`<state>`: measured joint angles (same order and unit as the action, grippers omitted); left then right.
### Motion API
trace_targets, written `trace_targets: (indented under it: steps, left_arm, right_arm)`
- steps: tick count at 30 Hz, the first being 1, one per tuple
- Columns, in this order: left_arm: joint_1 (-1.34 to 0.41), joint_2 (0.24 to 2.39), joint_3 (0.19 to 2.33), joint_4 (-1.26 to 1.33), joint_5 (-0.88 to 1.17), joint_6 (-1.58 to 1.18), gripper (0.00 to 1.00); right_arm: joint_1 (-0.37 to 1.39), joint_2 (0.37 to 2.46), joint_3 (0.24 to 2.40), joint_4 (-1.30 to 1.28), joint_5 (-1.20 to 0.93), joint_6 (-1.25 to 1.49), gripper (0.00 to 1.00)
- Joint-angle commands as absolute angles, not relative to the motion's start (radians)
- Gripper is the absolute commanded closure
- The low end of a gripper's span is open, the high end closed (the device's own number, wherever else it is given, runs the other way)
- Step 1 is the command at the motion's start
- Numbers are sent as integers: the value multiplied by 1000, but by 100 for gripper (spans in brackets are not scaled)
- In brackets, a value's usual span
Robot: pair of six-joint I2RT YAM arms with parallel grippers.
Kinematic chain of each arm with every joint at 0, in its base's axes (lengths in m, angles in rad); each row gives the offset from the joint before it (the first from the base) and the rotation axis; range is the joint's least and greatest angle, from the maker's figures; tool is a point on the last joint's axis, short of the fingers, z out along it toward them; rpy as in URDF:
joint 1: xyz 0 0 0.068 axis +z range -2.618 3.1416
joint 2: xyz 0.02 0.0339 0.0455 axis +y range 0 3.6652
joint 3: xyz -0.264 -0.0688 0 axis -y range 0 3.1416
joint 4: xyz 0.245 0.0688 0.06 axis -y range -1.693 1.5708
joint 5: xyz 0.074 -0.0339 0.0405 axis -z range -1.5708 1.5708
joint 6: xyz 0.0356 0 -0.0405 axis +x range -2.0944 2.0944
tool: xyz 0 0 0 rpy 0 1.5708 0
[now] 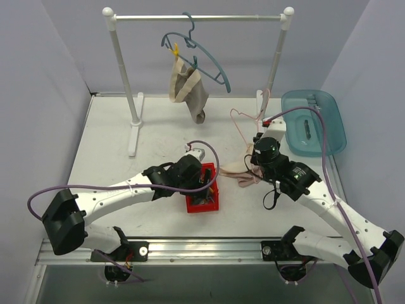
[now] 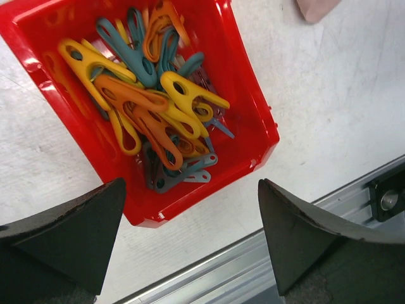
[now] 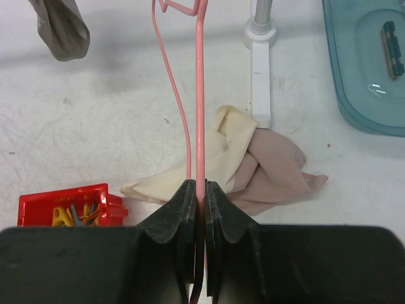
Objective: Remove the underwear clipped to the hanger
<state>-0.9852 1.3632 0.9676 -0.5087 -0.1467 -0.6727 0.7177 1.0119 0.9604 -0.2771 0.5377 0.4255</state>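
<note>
A beige and taupe underwear (image 1: 188, 90) hangs from a teal hanger (image 1: 204, 52) on the rack, held by a yellow clip (image 1: 176, 49); its lower tip shows in the right wrist view (image 3: 62, 26). My right gripper (image 3: 200, 187) is shut on a thin pink hanger (image 3: 200, 95), held over the table (image 1: 242, 125). Under it, cream and pink underwear (image 3: 266, 166) lie crumpled on the table (image 1: 237, 170). My left gripper (image 2: 190, 196) is open and empty above the near corner of a red bin (image 2: 256, 114) full of clips (image 2: 155, 95).
The white rack (image 1: 197, 18) stands at the back, with its feet (image 1: 135, 130) on the table. A teal tray (image 1: 313, 120) sits at the right edge. The red bin (image 1: 204, 197) is near the front rail (image 1: 190, 248). The rack's right foot (image 3: 259, 76) lies beside the pile.
</note>
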Motion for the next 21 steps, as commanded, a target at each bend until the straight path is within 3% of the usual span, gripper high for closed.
trace_targets:
  steps: [1, 7, 13, 21]
  left_arm:
    - [-970, 1313, 1037, -479, -222, -660, 6]
    - [-914, 1215, 1048, -468, -258, -650, 6]
    - [-853, 1079, 1006, -449, -256, -635, 6]
    - [-815, 994, 951, -411, -227, -624, 6]
  right_arm:
    - [698, 1023, 1044, -273, 571, 382, 100]
    - [669, 1109, 1222, -270, 551, 215, 100]
    - [477, 1247, 1461, -235, 364, 19, 100]
    - [433, 1345, 1537, -8, 212, -262, 100]
